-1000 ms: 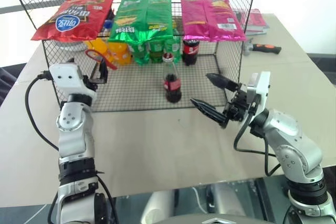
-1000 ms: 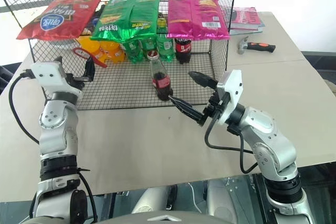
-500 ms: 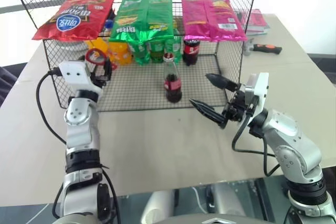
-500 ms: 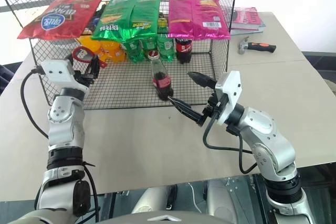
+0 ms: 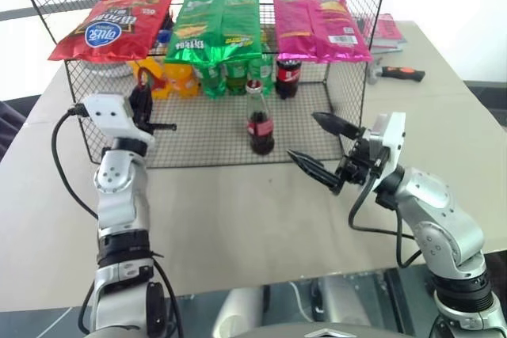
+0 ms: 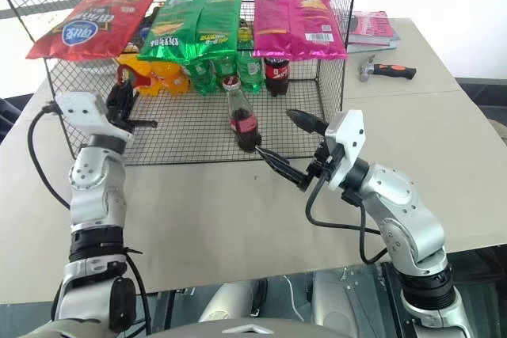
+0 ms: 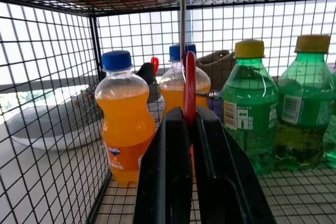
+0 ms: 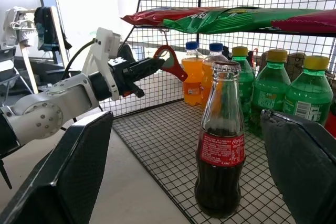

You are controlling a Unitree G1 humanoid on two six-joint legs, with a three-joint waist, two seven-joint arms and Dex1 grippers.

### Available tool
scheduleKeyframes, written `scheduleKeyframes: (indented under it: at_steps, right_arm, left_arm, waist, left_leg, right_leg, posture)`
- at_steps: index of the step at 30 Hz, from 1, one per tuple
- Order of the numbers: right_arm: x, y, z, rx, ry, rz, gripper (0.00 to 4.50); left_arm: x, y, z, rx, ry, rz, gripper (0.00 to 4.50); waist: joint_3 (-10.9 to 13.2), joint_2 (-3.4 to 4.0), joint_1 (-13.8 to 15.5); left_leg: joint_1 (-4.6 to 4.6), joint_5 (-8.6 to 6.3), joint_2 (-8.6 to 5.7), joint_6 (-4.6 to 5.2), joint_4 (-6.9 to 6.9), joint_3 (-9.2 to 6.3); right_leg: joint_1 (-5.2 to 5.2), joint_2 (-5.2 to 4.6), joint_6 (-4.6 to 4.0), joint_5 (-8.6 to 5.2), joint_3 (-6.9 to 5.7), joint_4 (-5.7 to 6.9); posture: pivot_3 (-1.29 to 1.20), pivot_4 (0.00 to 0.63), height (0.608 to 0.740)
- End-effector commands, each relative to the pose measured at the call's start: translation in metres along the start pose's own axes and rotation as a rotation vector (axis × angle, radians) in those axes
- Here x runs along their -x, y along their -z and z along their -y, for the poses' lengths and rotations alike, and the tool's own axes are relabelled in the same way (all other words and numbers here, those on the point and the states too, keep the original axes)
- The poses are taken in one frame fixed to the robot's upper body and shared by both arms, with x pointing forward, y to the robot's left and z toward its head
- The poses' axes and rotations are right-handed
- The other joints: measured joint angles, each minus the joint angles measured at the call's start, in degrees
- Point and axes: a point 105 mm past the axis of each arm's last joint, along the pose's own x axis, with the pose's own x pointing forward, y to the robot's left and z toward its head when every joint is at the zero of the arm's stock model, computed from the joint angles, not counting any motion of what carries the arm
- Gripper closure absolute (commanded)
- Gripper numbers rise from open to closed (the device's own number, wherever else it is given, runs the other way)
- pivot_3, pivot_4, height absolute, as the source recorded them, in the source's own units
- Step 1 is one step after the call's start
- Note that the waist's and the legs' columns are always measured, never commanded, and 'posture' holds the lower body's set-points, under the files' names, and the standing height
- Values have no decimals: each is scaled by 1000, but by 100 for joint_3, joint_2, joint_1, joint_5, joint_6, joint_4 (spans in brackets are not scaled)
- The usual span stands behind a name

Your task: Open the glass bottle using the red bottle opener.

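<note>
Red bottle opener (image 8: 170, 61) flat, ring-headed, pinched edge-on.

Bright, even daylight fills the scene, strongest from the washed-out white background behind the wire rack (image 5: 348, 5). The table (image 5: 238, 211) carries only soft, faint shadows. Glare gleams on the chip bags (image 5: 222, 25). In the left wrist view the bottles (image 7: 126, 124) are backlit and the near black fingers (image 7: 168, 182) look slightly soft, perhaps out of focus. The right wrist view's window side is blown out.
</note>
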Motion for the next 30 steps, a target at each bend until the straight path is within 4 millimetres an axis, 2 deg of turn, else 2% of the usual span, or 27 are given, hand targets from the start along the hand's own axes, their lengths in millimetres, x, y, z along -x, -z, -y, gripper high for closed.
scheduleKeyframes:
  at_steps: [1, 8, 15, 26, 30]
  right_arm:
    - [-3, -8, -2, 31, -13, 40, 0]
    - [-4, -7, -1, 40, -10, 43, 0]
    - [-4, -6, 1, 43, -6, 41, 0]
    - [-3, -2, 1, 43, 3, 31, 0]
    - [-4, 1, 3, 53, 15, 13, 0]
  left_arm:
    - [1, -25, 0, 69, 15, 78, 4464]
    - [13, -37, 16, 302, 126, 86, 4464]
    - [24, -34, 18, 451, 148, 44, 4464]
    - [32, -51, 16, 794, 187, 118, 4464]
    - [37, -56, 30, 932, 281, 97, 4464]
  waist:
    - [0, 0, -3]
    - [0, 0, -10]
    - [0, 0, -37]
    - [0, 0, -67]
    - [0, 0, -72]
  left_leg:
    - [0, 0, 0, 0, 0, 0]
    - [0, 0, 1, 0, 1, 0]
    - [2, 1, 1, -1, 1, -1]
    - [2, 1, 0, -2, 3, -1]
    - [2, 1, 0, -2, 4, -1]
  right_leg:
    - [0, 1, 0, 0, 0, 0]
    - [0, 0, 0, 0, 1, 0]
    - [0, 2, 0, 0, 0, 3]
    - [2, 3, -1, 0, 0, 3]
    - [3, 3, -1, 0, -1, 3]
  posture:
    - [0, 150, 740]
    - [0, 150, 740]
    - [0, 150, 740]
    - [0, 150, 740]
    - [0, 150, 740]
